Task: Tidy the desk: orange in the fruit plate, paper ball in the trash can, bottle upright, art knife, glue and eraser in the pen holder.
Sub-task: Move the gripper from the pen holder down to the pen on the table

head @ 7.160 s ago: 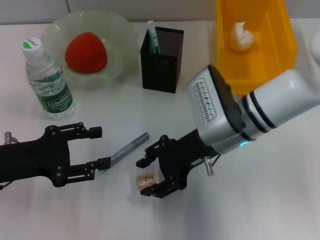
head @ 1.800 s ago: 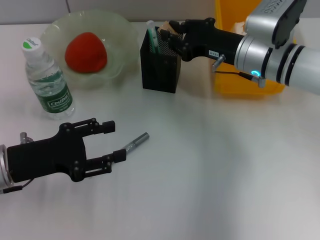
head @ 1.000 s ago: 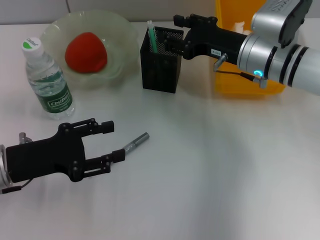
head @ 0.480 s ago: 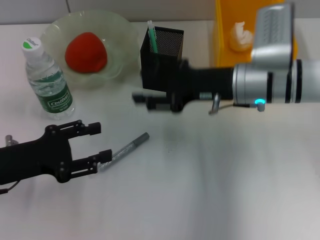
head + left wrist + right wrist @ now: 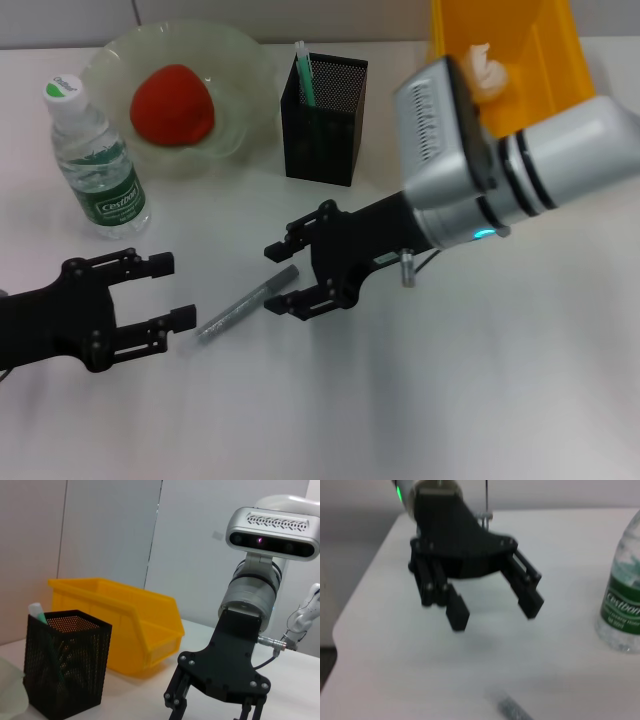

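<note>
White table (image 5: 480,400) fills the scene. Since a moment ago the right claw (image 5: 283,276) has swung down from the pen holder (image 5: 322,118), jaws open and empty, to straddle the near end of the art knife (image 5: 247,303), so that pickup looks next. Left claw (image 5: 160,291) hovers open just beside the knife's other end. Yellow trash can (image 5: 540,80) holds the paper ball (image 5: 484,62); fruit plate (image 5: 240,70) holds the orange (image 5: 172,104); bottle (image 5: 97,160) stands upright.

Left end effector (image 5: 492,611) open over table (image 5: 560,675), bottle (image 5: 626,600) beside, prob. knife (image 5: 510,707) nearby.
</note>
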`<state>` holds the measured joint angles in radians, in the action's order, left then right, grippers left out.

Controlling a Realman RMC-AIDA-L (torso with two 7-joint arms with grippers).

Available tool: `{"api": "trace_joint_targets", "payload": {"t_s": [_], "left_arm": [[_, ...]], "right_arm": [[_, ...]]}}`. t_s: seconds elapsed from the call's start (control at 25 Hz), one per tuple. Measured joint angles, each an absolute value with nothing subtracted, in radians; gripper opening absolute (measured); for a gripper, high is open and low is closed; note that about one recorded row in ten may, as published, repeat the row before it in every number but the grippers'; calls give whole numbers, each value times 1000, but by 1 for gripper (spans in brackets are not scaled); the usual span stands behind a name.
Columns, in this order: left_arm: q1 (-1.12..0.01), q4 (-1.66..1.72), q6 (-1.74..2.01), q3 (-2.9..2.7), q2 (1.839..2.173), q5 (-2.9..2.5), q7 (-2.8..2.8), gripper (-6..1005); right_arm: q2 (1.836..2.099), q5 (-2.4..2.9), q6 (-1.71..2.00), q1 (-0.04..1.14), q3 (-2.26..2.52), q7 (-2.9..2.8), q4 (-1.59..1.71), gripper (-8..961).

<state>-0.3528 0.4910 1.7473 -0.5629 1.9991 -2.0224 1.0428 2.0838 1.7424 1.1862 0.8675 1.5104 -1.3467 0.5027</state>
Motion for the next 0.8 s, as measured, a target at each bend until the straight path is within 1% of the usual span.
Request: {"api": "trace_joint_targets", "payload": {"t_s": [0.12, 0.28, 0.8], "left_arm": [[-350, 491, 1746, -563, 1992, -2024, 1050, 707], [-350, 491, 1745, -563, 1991, -2024, 1051, 707], [-358, 491, 1741, -551, 2000, -2018, 1051, 708]], "right_arm": [[2087, 1745, 1143, 895, 1584, -1361, 502, 613], [2092, 1743, 1091, 928, 1671, -1381, 500, 612], [2093, 1700, 998, 1002, 1840, -1490, 483, 607]]}}
